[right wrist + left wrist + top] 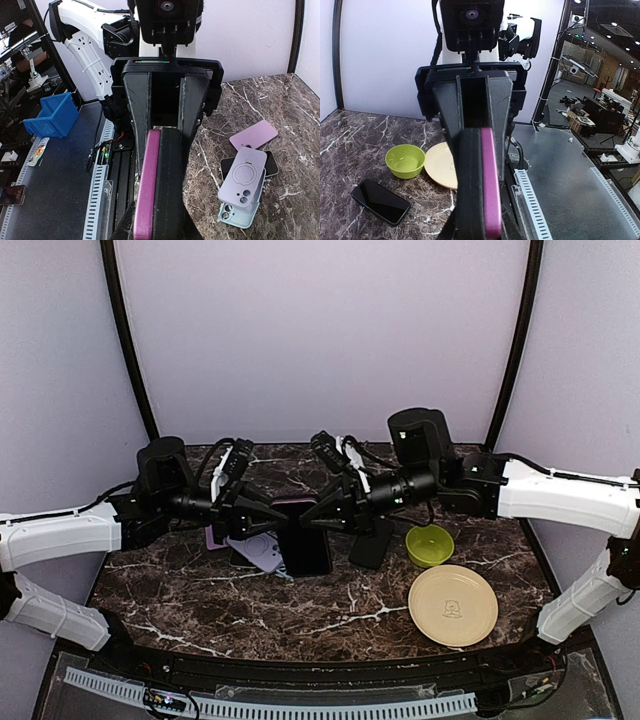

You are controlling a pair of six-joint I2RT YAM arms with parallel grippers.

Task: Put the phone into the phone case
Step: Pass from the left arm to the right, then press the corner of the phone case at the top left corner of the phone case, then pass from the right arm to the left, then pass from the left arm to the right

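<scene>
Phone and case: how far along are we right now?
Done: the phone and magenta case are together, sandwiched flat against each other. In hand: the left gripper and right gripper both clamp that pair from opposite sides. Left: pressing the phone fully home, which no view confirms, then letting go.

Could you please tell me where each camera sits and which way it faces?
Top external: above and behind the bases, looking down at the table; both arms show, left gripper and right gripper meeting on the phone.
Left wrist: on the left arm, facing the right gripper and arm; bowl and plate beyond.
Right wrist: on the right arm, facing the left gripper; loose cases beside.
Shared: both wrist views show the phone edge-on.
</scene>
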